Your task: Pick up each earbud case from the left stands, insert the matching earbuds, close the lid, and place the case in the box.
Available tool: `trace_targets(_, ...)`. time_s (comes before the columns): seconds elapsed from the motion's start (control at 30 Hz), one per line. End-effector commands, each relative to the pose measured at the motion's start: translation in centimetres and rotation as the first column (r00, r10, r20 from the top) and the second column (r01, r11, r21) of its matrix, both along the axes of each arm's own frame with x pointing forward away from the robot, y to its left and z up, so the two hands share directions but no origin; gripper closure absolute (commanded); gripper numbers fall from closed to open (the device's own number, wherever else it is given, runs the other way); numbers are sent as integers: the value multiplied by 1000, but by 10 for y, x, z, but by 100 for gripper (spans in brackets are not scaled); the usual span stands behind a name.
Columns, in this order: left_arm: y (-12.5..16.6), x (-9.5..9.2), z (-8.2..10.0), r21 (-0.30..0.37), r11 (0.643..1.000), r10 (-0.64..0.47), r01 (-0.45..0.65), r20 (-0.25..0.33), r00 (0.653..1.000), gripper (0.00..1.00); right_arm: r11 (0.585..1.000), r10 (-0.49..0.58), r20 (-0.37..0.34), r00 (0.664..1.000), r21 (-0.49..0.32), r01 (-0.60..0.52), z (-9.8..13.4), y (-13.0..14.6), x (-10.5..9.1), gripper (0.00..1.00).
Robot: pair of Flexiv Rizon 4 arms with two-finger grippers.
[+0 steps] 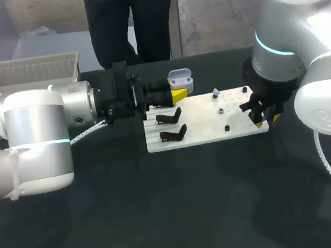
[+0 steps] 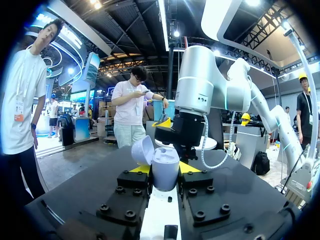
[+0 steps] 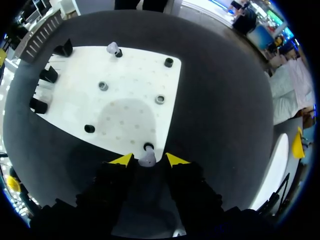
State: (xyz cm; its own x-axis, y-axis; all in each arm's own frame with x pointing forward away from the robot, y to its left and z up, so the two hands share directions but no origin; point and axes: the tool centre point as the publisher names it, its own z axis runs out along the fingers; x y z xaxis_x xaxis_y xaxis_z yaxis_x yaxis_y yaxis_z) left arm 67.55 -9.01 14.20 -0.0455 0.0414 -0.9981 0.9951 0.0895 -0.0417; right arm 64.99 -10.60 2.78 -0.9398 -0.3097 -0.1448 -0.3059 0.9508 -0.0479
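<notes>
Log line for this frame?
left gripper: shut on earbud case, lid open | right gripper: open, straddling earbud on white board

Left arm (image 1: 36, 142), right arm (image 1: 300, 43) — rounded silver-white shells, cyan light rings, white spiral-wrapped cables (image 1: 89, 133). Left gripper (image 2: 165, 169), right gripper (image 3: 147, 160) — black, bolted finger blocks, yellow wedge tips.

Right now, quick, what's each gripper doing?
Left gripper: shut on the open earbud case.
Right gripper: open, with an earbud between its fingers.
</notes>
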Motion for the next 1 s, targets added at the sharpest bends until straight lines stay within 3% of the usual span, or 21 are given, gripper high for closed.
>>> trace_targets(0.03,0,-1,-1,-6,1000,7,-7,6,1000,100,1000,3,-3,1000,0,-3,0,0,1,63)
trace_targets(0.23,0,-1,-1,-6,1000,7,-7,6,1000,100,1000,9,-6,1000,0,-9,-1,1,2,65)
trace_targets(0.3,0,-1,-1,-6,1000,7,-7,6,1000,100,1000,11,-8,1000,-1,-11,-2,1,2,73)
trace_targets(0.4,0,-1,-1,-6,1000,7,-7,6,1000,100,1000,14,-9,1000,-1,-14,-2,2,2,75)
trace_targets(0.6,0,-1,-1,-6,1000,7,-7,6,1000,100,1000,17,-9,1000,-2,-17,-2,2,3,100)
trace_targets(0.83,0,-1,-1,-6,1000,7,-7,6,1000,100,1000,24,0,1000,-16,-24,8,4,0,100)
trace_targets(1.0,0,-1,-1,-6,1000,7,-7,6,1000,100,999,29,19,999,-35,-28,33,7,-8,100)
